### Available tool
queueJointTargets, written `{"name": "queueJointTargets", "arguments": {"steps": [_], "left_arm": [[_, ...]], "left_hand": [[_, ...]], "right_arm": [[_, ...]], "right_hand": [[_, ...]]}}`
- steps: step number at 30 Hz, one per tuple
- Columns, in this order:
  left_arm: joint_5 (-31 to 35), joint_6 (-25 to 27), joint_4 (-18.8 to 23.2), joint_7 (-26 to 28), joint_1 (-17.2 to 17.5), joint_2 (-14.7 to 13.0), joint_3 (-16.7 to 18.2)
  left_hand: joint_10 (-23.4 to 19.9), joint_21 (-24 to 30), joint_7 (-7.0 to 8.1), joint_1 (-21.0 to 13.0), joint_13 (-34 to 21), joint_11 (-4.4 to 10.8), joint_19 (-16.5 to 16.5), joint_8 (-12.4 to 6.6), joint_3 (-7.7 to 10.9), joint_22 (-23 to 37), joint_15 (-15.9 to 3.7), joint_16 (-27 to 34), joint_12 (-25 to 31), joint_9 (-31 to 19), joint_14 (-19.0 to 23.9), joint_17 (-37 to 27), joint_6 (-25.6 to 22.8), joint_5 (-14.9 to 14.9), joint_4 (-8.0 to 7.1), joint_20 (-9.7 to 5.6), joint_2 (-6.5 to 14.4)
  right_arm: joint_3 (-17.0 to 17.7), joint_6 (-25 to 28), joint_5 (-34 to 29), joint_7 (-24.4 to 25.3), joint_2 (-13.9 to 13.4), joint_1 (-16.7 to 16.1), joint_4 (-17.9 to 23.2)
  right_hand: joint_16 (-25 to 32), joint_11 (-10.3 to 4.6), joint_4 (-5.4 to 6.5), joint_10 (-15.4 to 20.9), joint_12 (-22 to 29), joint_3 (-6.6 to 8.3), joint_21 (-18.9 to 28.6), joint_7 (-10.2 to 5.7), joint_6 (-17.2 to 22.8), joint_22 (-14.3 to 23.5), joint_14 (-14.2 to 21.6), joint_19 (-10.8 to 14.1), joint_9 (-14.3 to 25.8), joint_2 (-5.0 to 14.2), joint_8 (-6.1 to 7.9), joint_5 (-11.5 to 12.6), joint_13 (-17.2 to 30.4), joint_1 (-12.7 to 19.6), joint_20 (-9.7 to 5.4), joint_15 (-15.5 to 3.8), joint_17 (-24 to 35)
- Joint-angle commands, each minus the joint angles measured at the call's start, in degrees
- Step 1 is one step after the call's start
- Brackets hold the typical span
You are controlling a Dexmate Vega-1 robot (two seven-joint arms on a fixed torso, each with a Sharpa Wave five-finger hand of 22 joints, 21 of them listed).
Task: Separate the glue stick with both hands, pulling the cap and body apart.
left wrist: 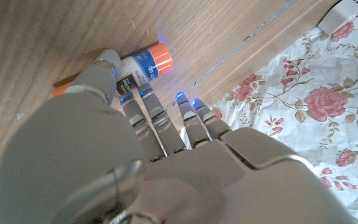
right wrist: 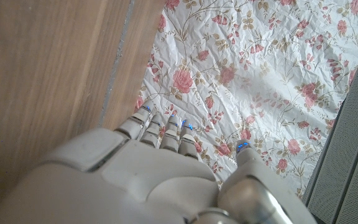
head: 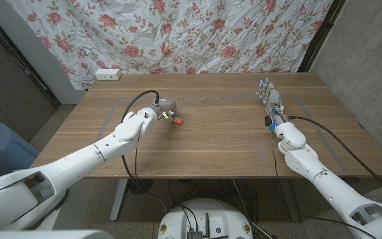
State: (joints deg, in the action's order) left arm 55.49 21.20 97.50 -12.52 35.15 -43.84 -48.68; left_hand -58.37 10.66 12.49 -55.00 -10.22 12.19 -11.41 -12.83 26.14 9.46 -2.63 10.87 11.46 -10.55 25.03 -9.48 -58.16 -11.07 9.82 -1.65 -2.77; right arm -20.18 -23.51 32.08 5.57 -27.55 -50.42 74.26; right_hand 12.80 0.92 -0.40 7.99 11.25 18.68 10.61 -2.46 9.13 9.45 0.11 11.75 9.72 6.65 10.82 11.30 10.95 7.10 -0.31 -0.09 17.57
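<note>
Glue stick is lying just beyond the left robot hand, under its fingertips, long axis crosswise. Whether that hand is gripping it I cannot tell. The right robot hand is waiting well apart, holding nothing, fingers apart.

- wooden desk, brown grain, faint taped rectangle outline on top
- floral sheet hung behind desk, white with pink roses, wrinkled
- white power strip at far left edge of desk, against the sheet
- grey concrete wall on the right, dark vertical post beside the sheet
- grey wall on the left, blue bin on the floor below it
- even indoor light, no hard shadows
</note>
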Motion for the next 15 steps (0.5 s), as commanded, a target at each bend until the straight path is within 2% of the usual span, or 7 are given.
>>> {"name": "queueJointTargets", "arguments": {"steps": [1,10,12,15], "left_arm": [[1.2,1.4,1.1,0.1,0.6,0.0,0.1],[1.7,1.7,2.1,0.0,1.0,-0.4,0.5],[1.5,1.5,2.4,0.3,1.2,-0.5,0.7],[1.6,1.8,2.7,0.0,1.4,-0.4,0.8]], "left_hand": [[-2.0,0.3,-0.87,-0.4,-0.4,0.69,-0.7,0.18,-0.38,0.1,-8.51,0.3,0.4,-0.2,1.1,-0.3,-5.5,-0.1,0.02,0.36,0.8],[-3.2,0.9,-1.11,-0.9,-0.4,0.74,-3.4,0.68,-1.25,0.2,-8.17,0.6,0.2,-0.4,3.5,-0.4,-5.2,-0.1,0.00,0.45,1.3],[-3.4,1.6,-1.12,-1.4,-0.5,0.76,-6.6,0.88,-1.99,0.3,-8.31,0.7,-0.1,-0.5,5.2,-0.4,-5.1,-0.1,0.02,-0.24,1.5],[-3.4,2.1,-1.23,-1.6,-0.5,0.76,-8.5,0.98,-2.43,0.4,-8.21,0.8,-0.2,-0.6,6.3,-0.4,-5.0,-0.1,-0.05,-0.42,1.6]], "right_arm": [[0.2,-0.5,0.2,-0.1,-0.1,-0.3,0.2],[0.4,-0.6,0.1,-0.1,-0.2,-0.5,0.4],[0.4,-0.6,0.1,-0.1,-0.3,-0.5,0.5],[0.4,-0.6,0.1,-0.1,-0.4,-0.6,0.6]], "right_hand": [[0.3,0.07,-0.30,0.5,0.4,0.15,0.3,-0.02,0.4,0.3,0.4,0.5,0.3,1.69,0.25,-0.2,0.2,-0.5,0.32,-0.15,0.0],[0.3,0.09,-0.32,0.6,0.4,0.21,0.3,-0.05,0.5,0.3,0.4,0.5,0.3,1.70,0.19,-0.2,0.2,-0.6,0.37,-0.09,0.0],[0.3,0.11,-0.32,0.6,0.4,0.22,0.3,-0.06,0.5,0.3,0.4,0.5,0.3,1.70,0.18,-0.2,0.2,-0.6,0.36,-0.10,0.0],[0.3,0.04,-0.33,0.6,0.4,0.24,0.3,-0.07,0.5,0.3,0.4,0.5,0.3,1.70,0.16,-0.2,0.2,-0.6,0.48,-0.08,0.0]]}}
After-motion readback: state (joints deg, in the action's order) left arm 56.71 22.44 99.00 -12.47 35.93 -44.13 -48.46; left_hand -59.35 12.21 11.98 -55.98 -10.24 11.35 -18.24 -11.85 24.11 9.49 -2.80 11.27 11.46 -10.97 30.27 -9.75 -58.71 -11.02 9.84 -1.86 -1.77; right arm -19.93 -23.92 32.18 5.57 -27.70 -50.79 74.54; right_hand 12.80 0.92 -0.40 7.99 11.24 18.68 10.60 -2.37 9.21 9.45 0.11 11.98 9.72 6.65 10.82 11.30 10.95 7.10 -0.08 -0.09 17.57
